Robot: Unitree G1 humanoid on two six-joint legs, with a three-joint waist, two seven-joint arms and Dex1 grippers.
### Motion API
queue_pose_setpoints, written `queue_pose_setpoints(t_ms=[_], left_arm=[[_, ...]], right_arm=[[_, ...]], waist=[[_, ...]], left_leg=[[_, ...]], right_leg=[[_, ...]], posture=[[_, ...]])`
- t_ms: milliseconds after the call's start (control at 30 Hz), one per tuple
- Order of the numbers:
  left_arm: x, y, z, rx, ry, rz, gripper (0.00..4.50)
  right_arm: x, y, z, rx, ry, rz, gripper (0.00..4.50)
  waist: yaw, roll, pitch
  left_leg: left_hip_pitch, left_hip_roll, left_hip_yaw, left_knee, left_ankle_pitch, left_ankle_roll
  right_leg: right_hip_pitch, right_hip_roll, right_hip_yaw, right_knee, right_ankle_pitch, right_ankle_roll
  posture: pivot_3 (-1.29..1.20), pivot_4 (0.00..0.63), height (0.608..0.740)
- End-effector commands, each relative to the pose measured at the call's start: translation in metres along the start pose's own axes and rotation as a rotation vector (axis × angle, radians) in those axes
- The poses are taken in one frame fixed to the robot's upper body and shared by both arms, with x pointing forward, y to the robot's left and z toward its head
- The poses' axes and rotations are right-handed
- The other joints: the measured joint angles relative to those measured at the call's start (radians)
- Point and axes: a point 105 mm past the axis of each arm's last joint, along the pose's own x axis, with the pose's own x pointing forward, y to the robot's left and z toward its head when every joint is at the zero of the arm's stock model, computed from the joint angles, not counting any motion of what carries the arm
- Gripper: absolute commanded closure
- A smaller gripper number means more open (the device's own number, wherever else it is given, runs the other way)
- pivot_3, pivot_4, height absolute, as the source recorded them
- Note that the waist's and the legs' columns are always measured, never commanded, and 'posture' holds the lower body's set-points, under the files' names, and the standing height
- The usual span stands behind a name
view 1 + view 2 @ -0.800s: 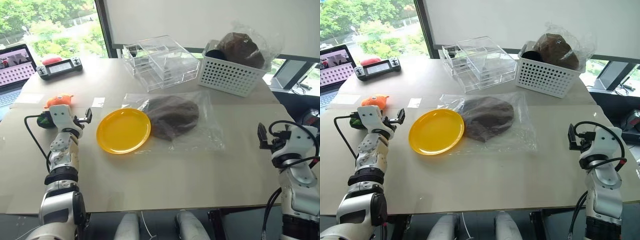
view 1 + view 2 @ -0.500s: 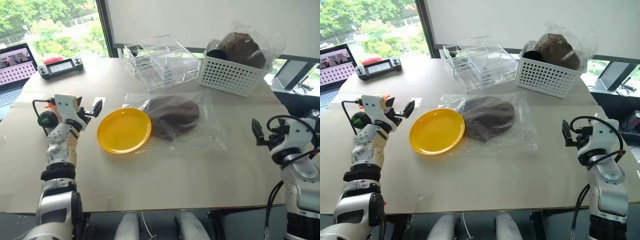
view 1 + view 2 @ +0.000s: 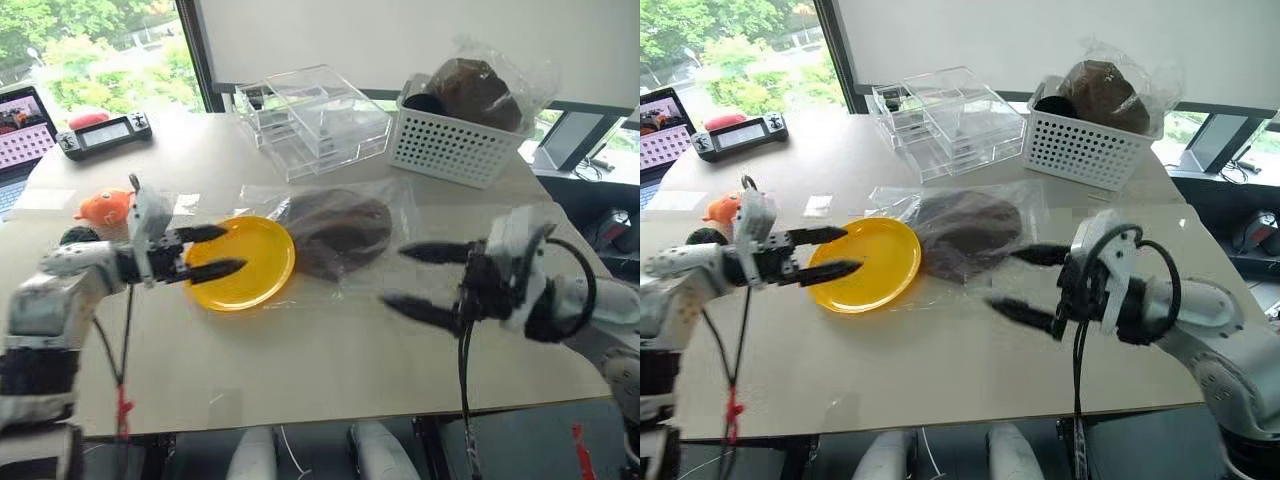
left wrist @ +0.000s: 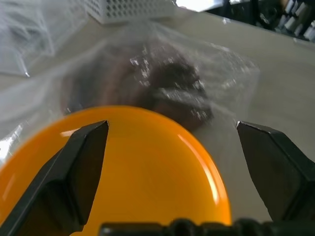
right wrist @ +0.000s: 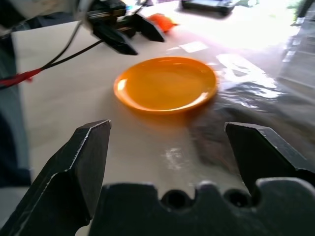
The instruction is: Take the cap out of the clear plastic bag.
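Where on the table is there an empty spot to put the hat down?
Bare table runs along the near edge, in front of the yellow plate and the clear plastic bag. The back is crowded with clear drawer boxes and the white basket.

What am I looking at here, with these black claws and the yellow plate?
A humanoid robot with two arms is working at a table. Two pictures come from its head, one from each wrist. The left gripper and right gripper are both open and hold nothing. On the table lie a yellow plate and a brown cap still inside a clear plastic bag. Further back stand clear drawer boxes and a white basket.
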Motion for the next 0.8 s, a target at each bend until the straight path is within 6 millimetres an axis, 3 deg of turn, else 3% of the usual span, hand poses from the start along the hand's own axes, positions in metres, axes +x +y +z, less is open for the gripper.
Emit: queue_pose_setpoints(t_ms=[33,133,300,533,633,800], left_arm=[[-0.003,-0.02,-0.003,0.11,0.114,-0.091,0.05],[0.0,-0.031,-0.019,0.17,0.178,-0.111,0.05],[0.0,-0.033,-0.057,0.28,0.315,-0.099,0.05],[0.01,-0.011,-0.074,0.432,0.325,0.039,0.05],[0.012,-0.012,-0.079,0.474,0.329,0.018,0.83],[0.016,-0.014,-0.083,0.499,0.323,-0.004,2.74]], right_arm=[[-0.001,-0.001,0.004,-0.022,-0.009,0.009,0.11],[0.001,-0.004,0.0,-0.012,-0.009,0.002,0.11],[0.005,-0.003,-0.002,-0.006,-0.019,0.006,0.11],[0.009,0.0,-0.001,-0.003,-0.039,0.009,0.11],[0.011,0.001,-0.001,-0.002,-0.041,0.011,0.0],[0.012,0.003,0.0,-0.005,-0.051,0.009,0.0]], waist=[[0.006,0.0,0.0],[0.012,0.0,0.0],[0.02,0.0,0.0],[0.026,0.0,0.0],[0.026,0.0,0.0],[0.023,0.0,0.0]], left_leg=[[0.0,0.0,0.0,0.0,0.0,0.0],[0.001,0.0,0.001,0.002,0.0,0.0],[0.001,0.001,0.002,0.001,0.0,0.0],[-0.003,0.001,0.002,0.002,0.0,0.0],[-0.004,0.001,0.002,0.003,0.0,0.0],[-0.004,0.001,0.002,0.002,0.0,0.0]], right_leg=[[0.0,0.0,0.0,0.0,-0.001,0.002],[0.002,0.0,0.001,0.0,-0.002,0.003],[-0.001,0.001,0.001,0.0,-0.002,0.002],[-0.003,0.001,0.001,0.001,-0.002,0.002],[-0.004,0.0,0.001,0.001,-0.001,0.0],[-0.005,0.0,0.001,0.002,0.0,-0.002]], posture=[[0.0,0.15,0.735],[0.0,0.15,0.735],[0.0,0.15,0.735],[0.0,0.15,0.735],[0.0,0.15,0.735],[0.0,0.15,0.735]])
